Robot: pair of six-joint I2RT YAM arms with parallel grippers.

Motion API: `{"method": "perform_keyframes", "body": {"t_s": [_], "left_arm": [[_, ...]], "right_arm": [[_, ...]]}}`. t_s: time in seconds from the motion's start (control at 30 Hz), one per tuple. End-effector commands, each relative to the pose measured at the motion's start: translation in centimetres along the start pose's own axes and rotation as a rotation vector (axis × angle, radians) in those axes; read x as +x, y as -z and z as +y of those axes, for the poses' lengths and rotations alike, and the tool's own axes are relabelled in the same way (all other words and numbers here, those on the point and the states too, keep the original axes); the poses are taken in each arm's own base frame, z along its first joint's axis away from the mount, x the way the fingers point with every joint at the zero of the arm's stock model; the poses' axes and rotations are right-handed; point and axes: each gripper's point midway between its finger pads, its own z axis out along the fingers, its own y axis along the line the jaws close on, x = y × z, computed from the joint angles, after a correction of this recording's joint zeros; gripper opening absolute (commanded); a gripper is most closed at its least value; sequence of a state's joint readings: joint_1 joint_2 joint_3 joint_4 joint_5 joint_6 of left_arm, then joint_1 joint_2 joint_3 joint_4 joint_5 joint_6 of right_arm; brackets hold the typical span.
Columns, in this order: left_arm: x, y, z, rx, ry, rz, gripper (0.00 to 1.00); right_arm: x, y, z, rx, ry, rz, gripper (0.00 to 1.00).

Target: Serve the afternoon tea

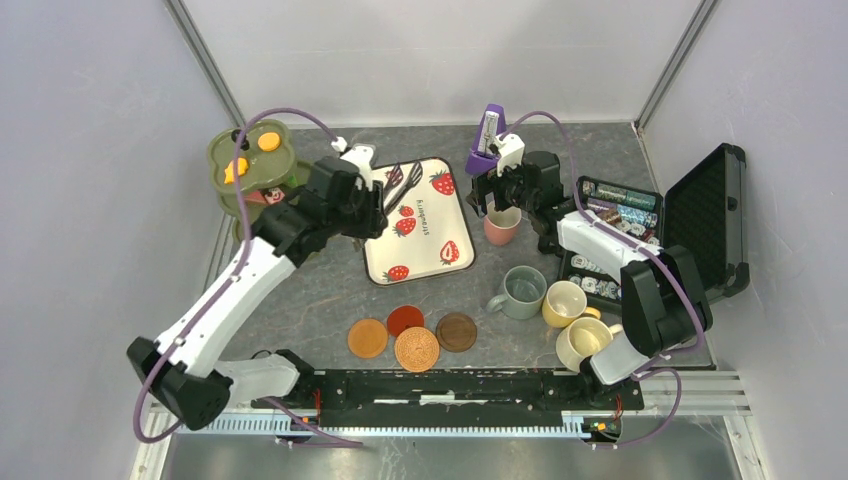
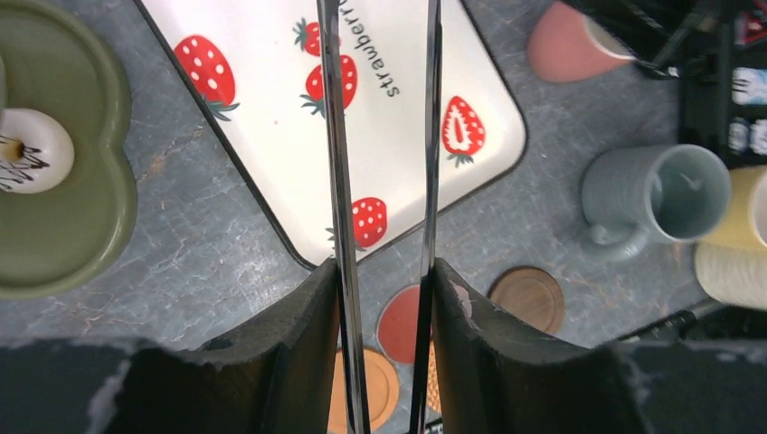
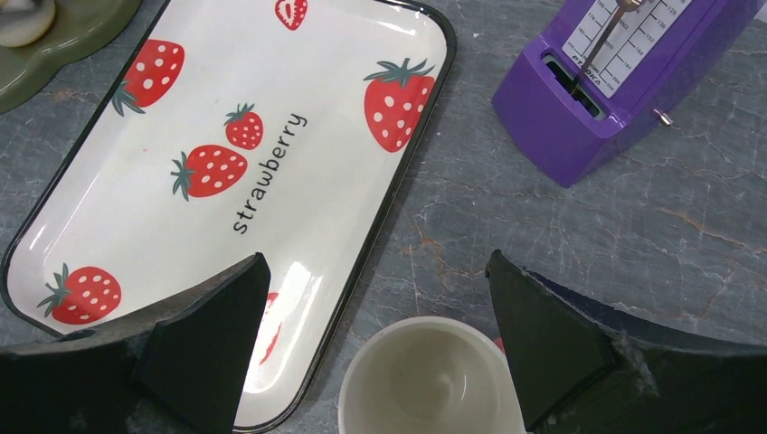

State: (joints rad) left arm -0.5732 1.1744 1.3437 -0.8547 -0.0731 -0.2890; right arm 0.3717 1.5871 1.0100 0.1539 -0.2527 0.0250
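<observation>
My left gripper point(image 1: 372, 195) point(image 2: 384, 289) is shut on a pair of metal tongs point(image 2: 336, 181), whose two arms reach out over the strawberry tray point(image 1: 425, 230). The olive-green stand point(image 1: 250, 160) to its left carries small pastries point(image 1: 268, 141). My right gripper point(image 1: 497, 200) point(image 3: 375, 260) stands open just above the pink mug point(image 1: 502, 226) point(image 3: 430, 380). The grey-green mug point(image 1: 522, 292), yellow mug point(image 1: 565, 303) and cream mug point(image 1: 584, 342) stand at the front right. Several round coasters point(image 1: 417, 349) lie at the front middle.
The purple metronome point(image 1: 488, 140) point(image 3: 615, 72) stands close behind the right gripper. An open black case point(image 1: 640, 235) of small packets lies at the right. The tray's inside point(image 3: 181, 108) is bare. White walls close in the table on three sides.
</observation>
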Motion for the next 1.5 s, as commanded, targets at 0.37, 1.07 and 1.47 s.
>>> {"method": "perform_keyframes", "body": {"t_s": [0.37,1.07,1.47], "left_arm": [[5.0,-15.2,2.5,-0.181,0.155,-0.091,0.43],[11.6,-20.7,2.7,-0.23,0.131,0.09,0.59],[9.3,-16.0,2.8,-0.255,0.125,0.093,0.9]], "right_arm": [[-2.4,0.0,-0.5,0.015,0.028,-0.05,0.98],[-1.6,-0.9,-0.6,0.009,0.019,-0.024,0.98],[-1.8,-0.8,-0.5,0.001,0.021,-0.029,0.98]]}}
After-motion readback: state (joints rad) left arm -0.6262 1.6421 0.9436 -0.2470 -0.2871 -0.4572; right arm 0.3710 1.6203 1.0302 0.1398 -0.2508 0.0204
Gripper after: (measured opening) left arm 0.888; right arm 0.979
